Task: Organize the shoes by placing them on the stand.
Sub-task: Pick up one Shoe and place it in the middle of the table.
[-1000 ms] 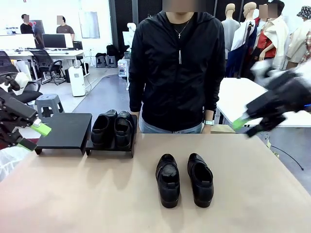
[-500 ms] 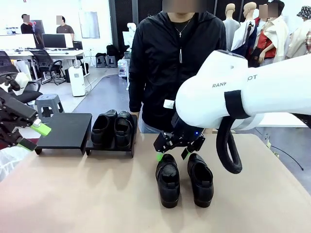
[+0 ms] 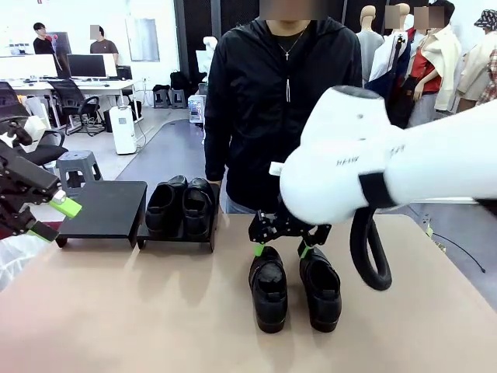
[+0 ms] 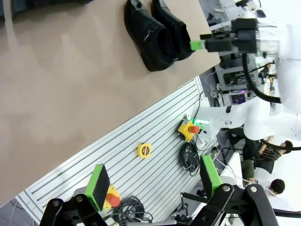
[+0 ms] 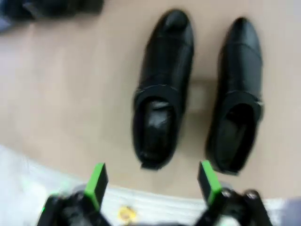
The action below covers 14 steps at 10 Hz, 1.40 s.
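**A:** What lies nearest the robot?

**B:** The two loose dress shoes (image 3: 269, 289), side by side on the tabletop (image 3: 116, 311). Their toes face the person and their openings face the robot. They are well apart from the stand (image 3: 105, 208), so I'd call them the half of the job not yet done.

**A:** And the right gripper (image 3: 281, 249)?

**B:** It hangs just over their heel ends with the jaws spread wide, holding nothing. From its own wrist camera the green pads (image 5: 96, 181) seem to bracket one shoe's opening. That picture is blurred, though, so I can't tell whether it is truly lined up. Approaching at the heel makes sense: the collar is a thin edge to pinch, while the glossy rounded toe would probably slip.

**A:** The left gripper (image 3: 53, 219)?

**B:** It is at the table's left edge, just beside the stand, and it is equally wide and empty. My guess is that it is kept clear so the right arm can reach across.

**A:** Farther back?

**B:** The stand's two sections sit side by side. The right section (image 3: 177, 237) holds two more dress shoes (image 3: 180, 207) close together. The left section (image 3: 109, 203) is bare, which looks like the slot meant for the loose pair. Beyond it a person (image 3: 283, 101) in a black jacket stands at the far edge.
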Tool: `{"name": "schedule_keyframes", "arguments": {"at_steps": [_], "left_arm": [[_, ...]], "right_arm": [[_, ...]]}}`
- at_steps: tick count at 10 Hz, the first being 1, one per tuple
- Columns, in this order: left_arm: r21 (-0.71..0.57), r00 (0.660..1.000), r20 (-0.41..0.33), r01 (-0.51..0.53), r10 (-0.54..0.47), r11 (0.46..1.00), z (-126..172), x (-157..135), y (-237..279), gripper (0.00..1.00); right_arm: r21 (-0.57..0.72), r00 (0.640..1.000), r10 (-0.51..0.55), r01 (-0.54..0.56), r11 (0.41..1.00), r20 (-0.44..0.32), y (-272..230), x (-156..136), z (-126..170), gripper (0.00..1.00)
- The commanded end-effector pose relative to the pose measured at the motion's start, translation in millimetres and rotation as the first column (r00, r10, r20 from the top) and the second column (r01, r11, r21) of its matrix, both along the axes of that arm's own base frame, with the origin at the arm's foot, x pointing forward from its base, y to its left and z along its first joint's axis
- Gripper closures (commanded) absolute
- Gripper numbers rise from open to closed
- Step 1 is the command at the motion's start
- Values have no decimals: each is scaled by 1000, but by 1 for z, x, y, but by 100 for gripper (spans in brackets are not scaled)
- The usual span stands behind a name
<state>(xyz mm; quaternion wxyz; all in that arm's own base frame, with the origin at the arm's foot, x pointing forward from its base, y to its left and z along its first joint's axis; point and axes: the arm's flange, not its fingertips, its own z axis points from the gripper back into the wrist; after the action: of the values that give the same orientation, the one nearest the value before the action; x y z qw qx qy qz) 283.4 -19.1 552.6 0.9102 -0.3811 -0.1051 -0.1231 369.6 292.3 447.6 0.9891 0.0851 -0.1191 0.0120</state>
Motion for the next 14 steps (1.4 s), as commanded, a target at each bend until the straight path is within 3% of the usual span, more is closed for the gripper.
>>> {"name": "schedule_keyframes", "arguments": {"at_steps": [1,3,8,12,14], "left_arm": [[-22,1000,12,21,-21,1000,1,1,3,0],[-22,1000,12,21,-21,1000,1,1,3,0],[-22,1000,12,21,-21,1000,1,1,3,0],[-22,1000,12,21,-21,1000,1,1,3,0],[-22,1000,12,21,-21,1000,1,1,3,0]], "right_arm": [[-175,970,-216,195,965,-115,30,36,-27,0],[-151,929,-341,320,935,-145,30,60,-47,0],[-184,902,-357,319,930,-242,33,75,-85,0],[-186,897,-343,300,936,-279,25,75,-93,0],[-161,921,-276,238,958,-276,28,73,-95,100]]}}
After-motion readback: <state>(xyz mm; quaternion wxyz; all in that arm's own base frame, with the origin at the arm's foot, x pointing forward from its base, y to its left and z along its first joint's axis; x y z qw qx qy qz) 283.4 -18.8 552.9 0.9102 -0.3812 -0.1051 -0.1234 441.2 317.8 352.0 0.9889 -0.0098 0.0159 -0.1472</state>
